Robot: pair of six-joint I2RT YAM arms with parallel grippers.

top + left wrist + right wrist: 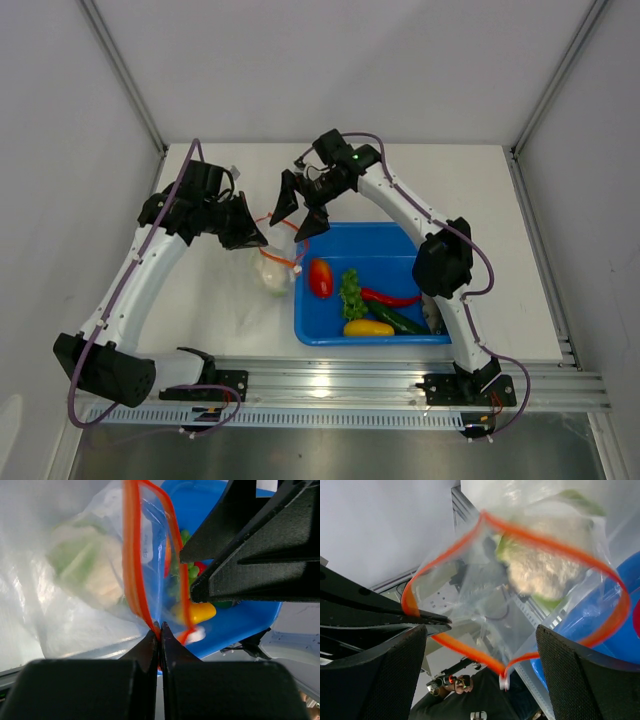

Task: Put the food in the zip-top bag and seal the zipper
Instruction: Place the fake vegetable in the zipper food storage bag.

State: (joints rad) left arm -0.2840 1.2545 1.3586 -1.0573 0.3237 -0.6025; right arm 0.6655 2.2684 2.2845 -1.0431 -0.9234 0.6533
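Bare counter (pixel 470 180) is seen at the top view's upper right. In the blue tray (pixel 390 245), lower centre, tomato (pixel 320 278), lettuce (pixel 351 293), chili (pixel 392 297), cucumber (pixel 398 319) and squash (pixel 368 327) are left. The zip-top bag (pixel 272 268), beside the tray's left wall, is pinched by the closed left claw (pixel 159 630). Only the cauliflower (pixel 545 570) is bagged. The right claw (pixel 298 212) is spread empty at the unsealed zipper (pixel 545 541).

Clear crinkly plastic zip-top bag (pixel 485 600) — glossy, blue plastic tray (pixel 385 245), matt textured right gripper (pixel 481 627), metal rail (pixel 340 385)
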